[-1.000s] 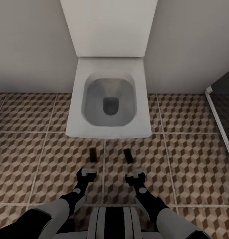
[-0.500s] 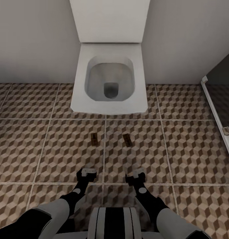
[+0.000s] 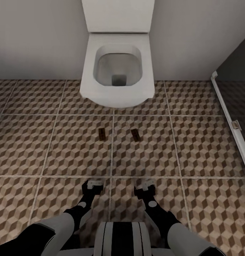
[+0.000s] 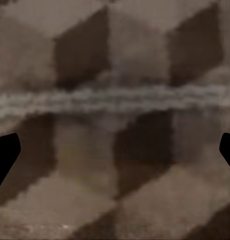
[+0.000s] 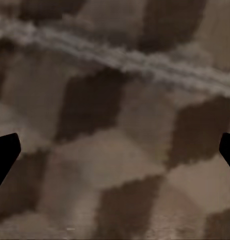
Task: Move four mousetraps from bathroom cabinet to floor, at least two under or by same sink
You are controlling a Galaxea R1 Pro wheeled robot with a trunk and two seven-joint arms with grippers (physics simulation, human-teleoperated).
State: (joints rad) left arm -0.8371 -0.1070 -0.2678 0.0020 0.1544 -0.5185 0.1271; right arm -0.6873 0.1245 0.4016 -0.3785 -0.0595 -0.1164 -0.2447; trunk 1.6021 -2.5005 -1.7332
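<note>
Two mousetraps [image 3: 101,133] [image 3: 135,134] lie side by side on the bathroom floor [image 3: 48,149] at frame centre, below the toilet [image 3: 117,67]; shower frame [image 3: 229,117] at right edge.

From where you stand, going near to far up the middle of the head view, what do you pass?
The two end effectors, left and right → bare patterned bathroom floor → two mousetraps side by side → white toilet → wall.
</note>
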